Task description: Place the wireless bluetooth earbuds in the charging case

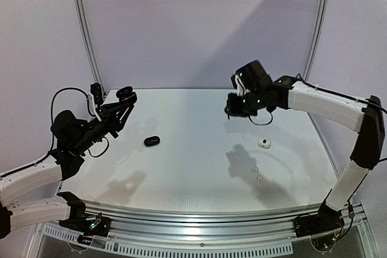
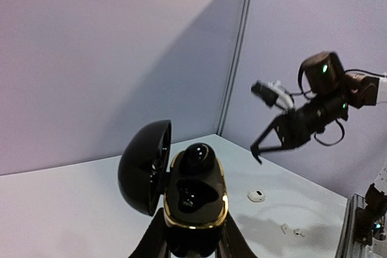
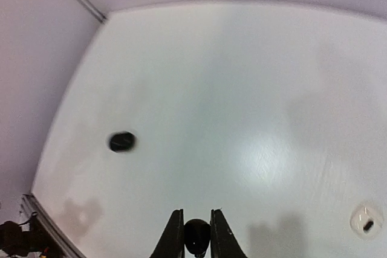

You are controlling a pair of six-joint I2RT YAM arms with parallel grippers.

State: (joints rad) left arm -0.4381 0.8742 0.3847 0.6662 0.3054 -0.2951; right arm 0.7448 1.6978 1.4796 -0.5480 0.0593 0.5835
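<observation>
Transfer step: left gripper point(image 2: 193, 243) clamps open charging case point(image 2: 144, 167); right gripper point(image 3: 195, 222) pinches, seemingly, black earbud point(image 3: 196, 238). Next: align over empty slot point(image 2: 192, 197).

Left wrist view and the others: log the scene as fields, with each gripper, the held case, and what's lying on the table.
left gripper: shut on open black case, raised
case slots: one seated earbud; other slot looks empty
right gripper: shut on loose black earbud, aloft
table: closed black case, white case, two white earbuds
</observation>
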